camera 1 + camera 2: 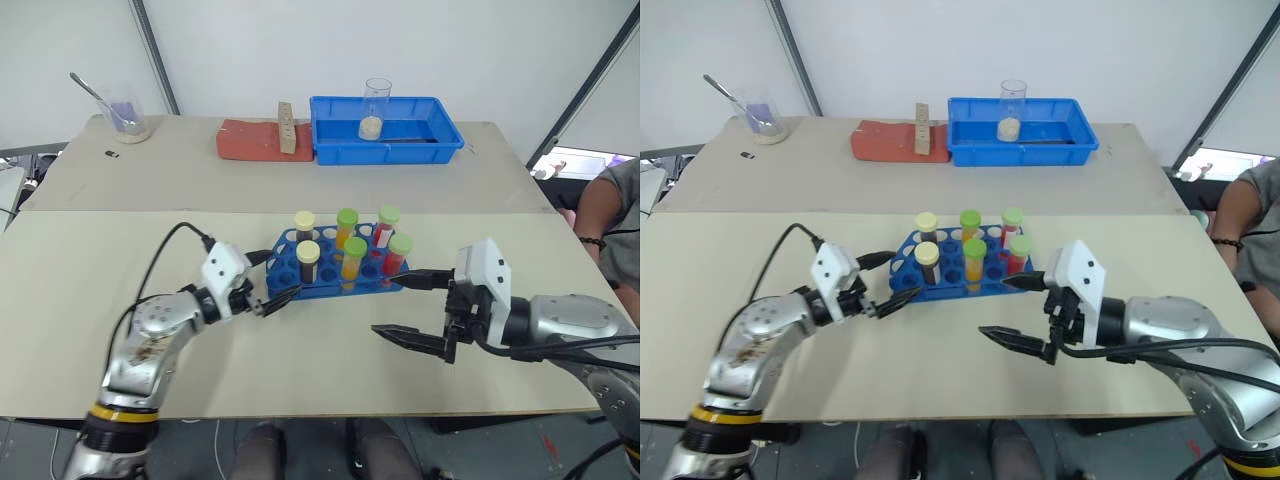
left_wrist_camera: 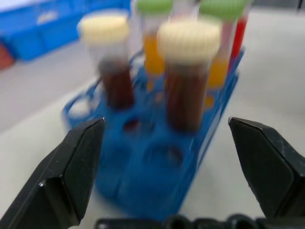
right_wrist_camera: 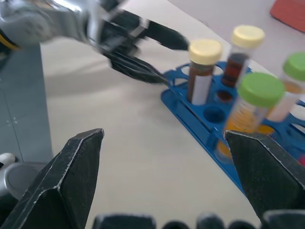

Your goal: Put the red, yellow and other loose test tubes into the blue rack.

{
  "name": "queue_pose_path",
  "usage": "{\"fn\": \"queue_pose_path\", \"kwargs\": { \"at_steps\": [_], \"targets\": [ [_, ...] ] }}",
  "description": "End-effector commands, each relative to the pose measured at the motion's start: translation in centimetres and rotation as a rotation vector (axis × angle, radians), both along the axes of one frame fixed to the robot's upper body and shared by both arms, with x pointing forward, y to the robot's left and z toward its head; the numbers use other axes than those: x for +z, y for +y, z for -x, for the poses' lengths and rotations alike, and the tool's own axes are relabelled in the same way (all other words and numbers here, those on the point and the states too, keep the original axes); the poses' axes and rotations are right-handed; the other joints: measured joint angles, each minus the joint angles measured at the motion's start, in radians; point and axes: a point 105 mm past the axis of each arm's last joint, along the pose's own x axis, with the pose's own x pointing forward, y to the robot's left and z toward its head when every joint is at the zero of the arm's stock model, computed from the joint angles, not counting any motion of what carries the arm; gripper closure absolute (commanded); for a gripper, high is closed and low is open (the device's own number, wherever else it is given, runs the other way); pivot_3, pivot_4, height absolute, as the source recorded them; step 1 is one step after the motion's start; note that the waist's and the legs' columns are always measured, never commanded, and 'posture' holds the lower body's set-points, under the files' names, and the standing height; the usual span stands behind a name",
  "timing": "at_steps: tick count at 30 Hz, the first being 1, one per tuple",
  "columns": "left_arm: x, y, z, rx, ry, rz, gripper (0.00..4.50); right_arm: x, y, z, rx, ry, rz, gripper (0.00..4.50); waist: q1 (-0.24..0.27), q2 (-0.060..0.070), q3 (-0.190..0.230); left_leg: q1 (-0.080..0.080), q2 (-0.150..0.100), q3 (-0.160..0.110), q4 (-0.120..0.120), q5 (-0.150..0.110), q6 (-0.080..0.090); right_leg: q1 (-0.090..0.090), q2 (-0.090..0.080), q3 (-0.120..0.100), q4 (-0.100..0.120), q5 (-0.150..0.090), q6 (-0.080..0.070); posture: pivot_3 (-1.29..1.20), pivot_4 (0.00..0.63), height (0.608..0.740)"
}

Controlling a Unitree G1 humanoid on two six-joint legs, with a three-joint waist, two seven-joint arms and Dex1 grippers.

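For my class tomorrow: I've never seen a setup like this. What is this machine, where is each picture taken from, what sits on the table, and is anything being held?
This is a humanoid robot with two arms. Two pictures come from cameras in its head, looking down over the arms; the other two come from a camera on each wrist, looking along that arm's two black fingers.

On the table stands a blue rack holding six capped test tubes: two with cream caps, four with green. Further back are a blue tray with a clear cup in it, a red pad, a wooden block, and a beaker with a spoon.

The left gripper and right gripper are both open beside the rack and hold nothing. A person's arm shows at the right edge.
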Motion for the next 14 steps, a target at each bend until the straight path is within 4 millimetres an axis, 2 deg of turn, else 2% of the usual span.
{"fn": "queue_pose_path", "kwargs": {
  "at_steps": [1,5,7,10,14],
  "targets": [
    [2.5,2.3,1.6,0.01,-0.053,-0.105,0.08,1.2,-2.2,-0.6,-0.006,-0.093,0.076,0.0,0.0,0.0,0.0,0.0,0.0,0.0,0.0,0.0,0.0,0.0,0.0,0.0,0.0,0.0,-0.001,0.0,0.15,0.729],
    [1.7,6.4,2.9,0.112,0.013,-0.29,0.08,1.2,-4.9,-1.3,-0.012,-0.114,0.158,0.0,0.002,0.0,0.0,0.001,0.0,0.002,-0.001,0.0,0.0,-0.001,-0.002,0.0,-0.001,-0.001,-0.001,0.0,0.15,0.729],
    [2.4,8.1,3.0,0.17,-0.013,-0.301,0.08,1.7,-6.0,-1.7,-0.008,-0.123,0.189,0.0,0.003,0.0,0.0,0.001,0.0,0.003,-0.002,0.0,0.0,-0.002,-0.002,0.0,-0.001,-0.001,-0.002,0.0,0.15,0.729],
    [2.7,8.8,3.0,0.2,-0.019,-0.288,0.08,2.1,-6.9,-2.2,-0.011,-0.133,0.207,0.0,0.004,0.0,0.0,0.001,0.001,0.003,-0.002,0.0,0.0,-0.003,-0.002,-0.001,-0.001,-0.001,-0.002,0.0,0.15,0.729],
    [2.5,8.2,3.5,0.168,0.004,-0.256,0.08,1.9,-7.0,-2.4,0.006,-0.125,0.221,0.0,0.003,0.0,0.0,0.001,0.001,0.004,-0.004,0.0,0.0,-0.003,-0.002,-0.001,-0.001,-0.002,-0.002,0.0,0.15,0.729]
  ]
}}
